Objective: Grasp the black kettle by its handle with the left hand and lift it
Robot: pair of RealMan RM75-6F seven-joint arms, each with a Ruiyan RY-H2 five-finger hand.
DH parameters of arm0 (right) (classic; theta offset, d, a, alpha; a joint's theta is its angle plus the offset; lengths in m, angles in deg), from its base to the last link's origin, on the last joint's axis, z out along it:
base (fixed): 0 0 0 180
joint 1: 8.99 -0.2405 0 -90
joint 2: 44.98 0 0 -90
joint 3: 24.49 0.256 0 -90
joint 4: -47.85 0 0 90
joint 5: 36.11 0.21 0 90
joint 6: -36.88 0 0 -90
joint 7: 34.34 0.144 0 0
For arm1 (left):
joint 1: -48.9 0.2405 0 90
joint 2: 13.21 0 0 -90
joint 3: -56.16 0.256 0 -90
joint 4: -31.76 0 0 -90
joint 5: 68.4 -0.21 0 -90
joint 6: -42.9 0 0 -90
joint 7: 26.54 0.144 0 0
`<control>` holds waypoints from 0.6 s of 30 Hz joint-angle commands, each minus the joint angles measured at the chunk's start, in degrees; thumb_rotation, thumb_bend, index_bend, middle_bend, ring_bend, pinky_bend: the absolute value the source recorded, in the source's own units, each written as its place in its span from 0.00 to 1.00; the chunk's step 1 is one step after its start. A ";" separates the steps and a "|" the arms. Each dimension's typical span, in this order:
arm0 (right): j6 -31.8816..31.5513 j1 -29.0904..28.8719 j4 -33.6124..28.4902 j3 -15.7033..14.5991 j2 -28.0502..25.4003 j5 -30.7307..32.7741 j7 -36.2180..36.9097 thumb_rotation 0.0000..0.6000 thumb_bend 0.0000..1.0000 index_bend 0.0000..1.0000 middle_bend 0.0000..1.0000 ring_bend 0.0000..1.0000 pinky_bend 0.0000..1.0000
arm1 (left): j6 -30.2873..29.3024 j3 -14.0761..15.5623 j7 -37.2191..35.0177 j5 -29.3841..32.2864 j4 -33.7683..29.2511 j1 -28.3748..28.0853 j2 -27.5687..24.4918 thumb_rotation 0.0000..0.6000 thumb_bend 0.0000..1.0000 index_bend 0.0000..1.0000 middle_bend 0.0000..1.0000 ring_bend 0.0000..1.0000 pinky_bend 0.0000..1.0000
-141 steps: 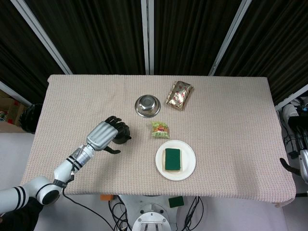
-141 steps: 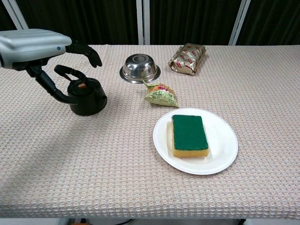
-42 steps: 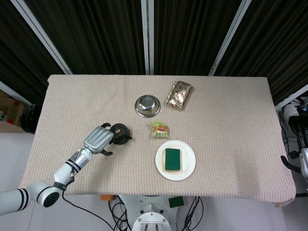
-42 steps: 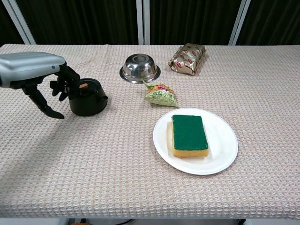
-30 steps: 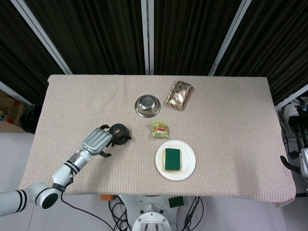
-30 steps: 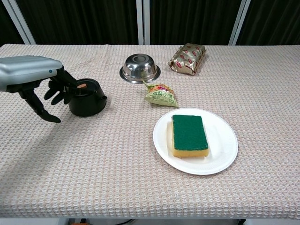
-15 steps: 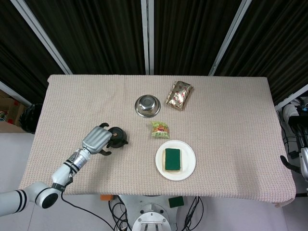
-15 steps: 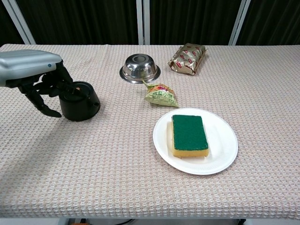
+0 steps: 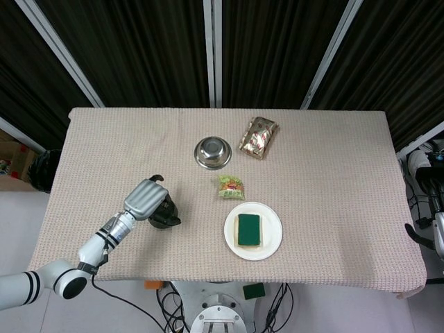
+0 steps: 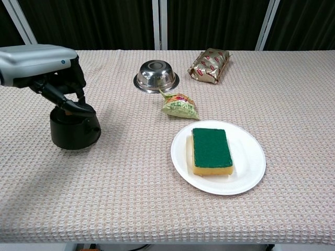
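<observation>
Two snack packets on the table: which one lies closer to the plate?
The small green snack packet, just beyond the white plate; the larger brown-gold packet lies further back, right of the steel bowl.

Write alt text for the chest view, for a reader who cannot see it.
The robot's left hand grips the handle of a black kettle at the left of a cloth-covered table. To the right, a green sponge lies on a white plate; a steel bowl and two snack packets sit behind.
</observation>
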 commanded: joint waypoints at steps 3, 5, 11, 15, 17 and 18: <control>0.18 -0.03 0.01 0.00 -0.09 0.04 0.33 1.00 0.21 0.00 0.00 0.00 0.00 | -2.32 -1.12 1.27 0.64 -1.08 0.38 0.42 0.45 0.00 0.96 1.00 0.94 0.26; 0.24 -0.06 0.04 0.00 -0.14 0.04 0.42 1.00 0.21 0.00 0.00 0.00 0.00 | -3.58 -1.46 0.67 0.40 -0.99 0.77 1.09 0.49 0.00 0.96 1.00 0.94 0.27; 0.20 -0.04 0.09 -0.02 -0.22 -0.07 0.74 1.00 0.21 0.00 0.00 0.00 0.00 | -5.88 -1.76 -0.84 -1.53 0.62 1.23 2.34 0.58 0.00 0.95 1.00 0.93 0.44; 0.08 -0.04 0.12 -0.04 -0.21 -0.26 0.88 1.00 0.21 0.00 0.00 0.00 0.00 | -6.31 -1.80 -1.24 -2.02 1.24 1.30 2.67 0.58 0.00 0.95 1.00 0.92 0.58; 0.08 -0.06 0.17 -0.06 -0.19 -0.33 0.95 1.00 0.21 0.00 0.00 0.00 0.00 | -6.58 -1.78 -1.22 -2.22 1.47 1.38 2.85 0.58 0.00 0.95 1.00 0.92 0.62; 0.12 -0.08 0.21 -0.07 -0.16 -0.33 0.94 1.00 0.21 0.00 0.00 0.00 0.00 | -6.77 -1.81 -1.26 -2.31 1.58 1.43 3.01 0.58 0.00 0.95 1.00 0.93 0.63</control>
